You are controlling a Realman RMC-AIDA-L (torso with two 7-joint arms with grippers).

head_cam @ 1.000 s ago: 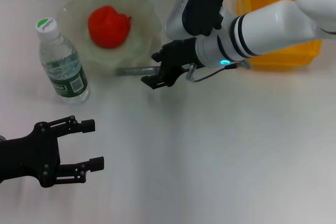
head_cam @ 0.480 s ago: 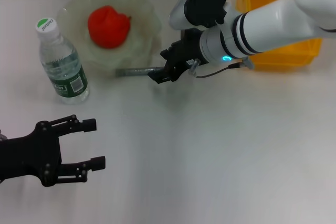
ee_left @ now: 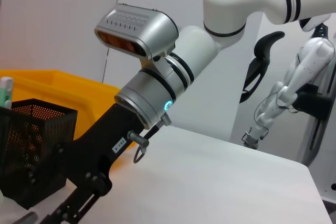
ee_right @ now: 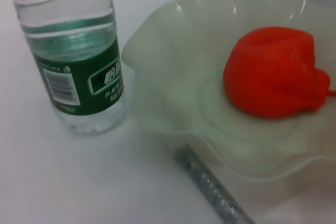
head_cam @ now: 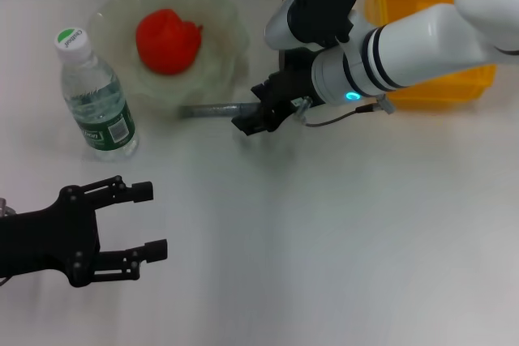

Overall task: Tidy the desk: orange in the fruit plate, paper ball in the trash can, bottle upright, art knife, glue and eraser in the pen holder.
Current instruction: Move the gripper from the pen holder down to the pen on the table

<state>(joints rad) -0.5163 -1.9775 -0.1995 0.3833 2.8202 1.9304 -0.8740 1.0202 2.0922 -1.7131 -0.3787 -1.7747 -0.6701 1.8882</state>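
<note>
Right gripper (head_cam: 253,118) sits at the near rim of the fruit plate (head_cam: 219,18), fingers open just above the grey art knife (head_cam: 209,109). Left gripper (head_cam: 146,220) hovers near-left, fingers spread and holding nothing. Orange (head_cam: 167,40) lies in the plate; bottle (head_cam: 96,97) stands upright to its left.

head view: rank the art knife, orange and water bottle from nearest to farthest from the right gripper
1. art knife: lying at the right gripper, by the fruit plate's near edge.
2. orange: in the fruit plate, farther back and to the left.
3. water bottle: upright, left of the plate.
</note>
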